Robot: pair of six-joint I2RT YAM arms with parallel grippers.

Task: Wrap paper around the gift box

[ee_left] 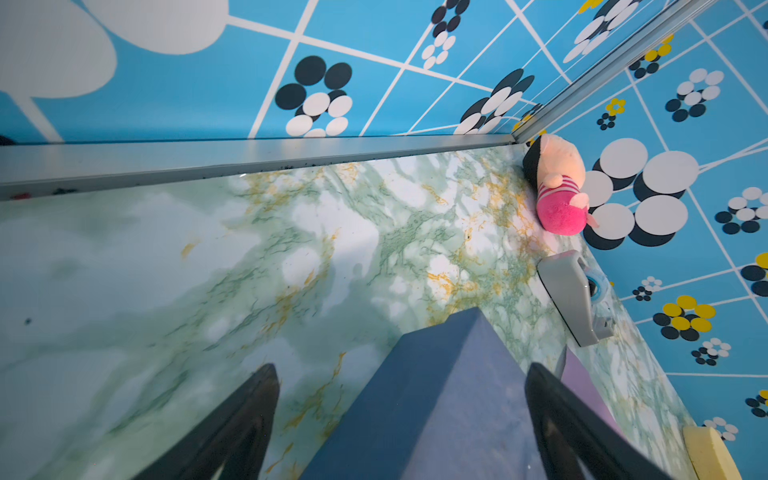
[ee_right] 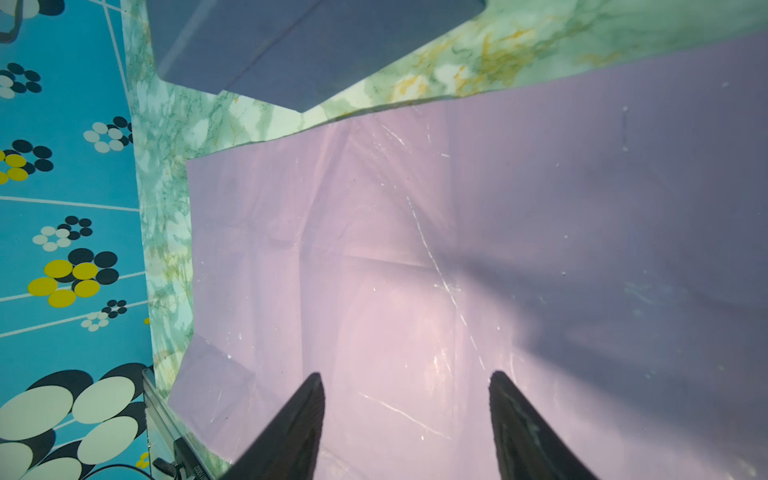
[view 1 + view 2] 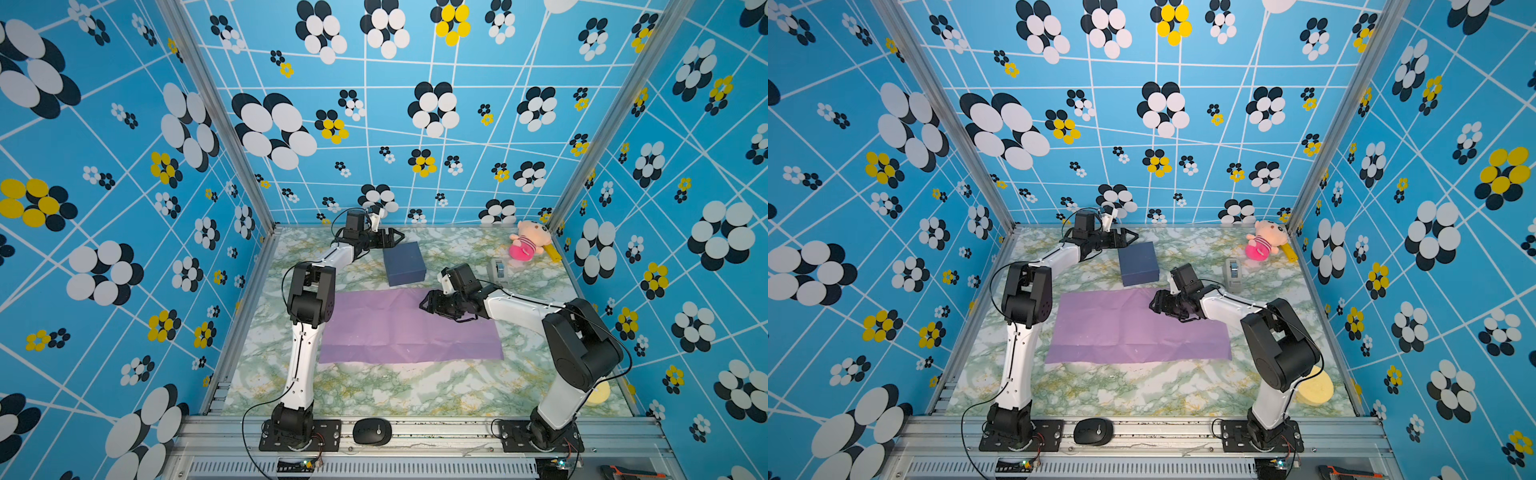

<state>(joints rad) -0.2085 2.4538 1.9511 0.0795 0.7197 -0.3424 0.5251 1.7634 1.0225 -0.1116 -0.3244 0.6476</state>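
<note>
- Judging this as the opening step: the box [image 3: 404, 262] has to go onto the paper [image 3: 395, 332] before I can fold anything, and it is not there yet.
- The box sits flat on the table [image 3: 374, 390], just past the paper's far edge. In the right wrist view a thin strip of bare table shows between the two, so they lie close but apart.
- The paper lies spread out, purple face up and creased, in the middle of the table. It is much wider than the box.
- My left gripper [image 3: 398, 237] is at the box's far left corner with its jaws spread wide. In the left wrist view that corner sits between the fingers [image 1: 249, 415], and there is clear table on one side, so nothing is gripped.
- My right gripper [image 3: 424, 305] hangs over the paper near its far edge, jaws apart and empty. I cannot tell whether it touches the sheet.
- Next, I think, comes closing the left jaws squarely across the box, or pushing it from behind, to bring it to the middle of the sheet.
- My right arm could pin the paper so it does not slide or bunch up.
- The tape dispenser [image 3: 498, 270] stands off to the right, clear of that path.
</note>
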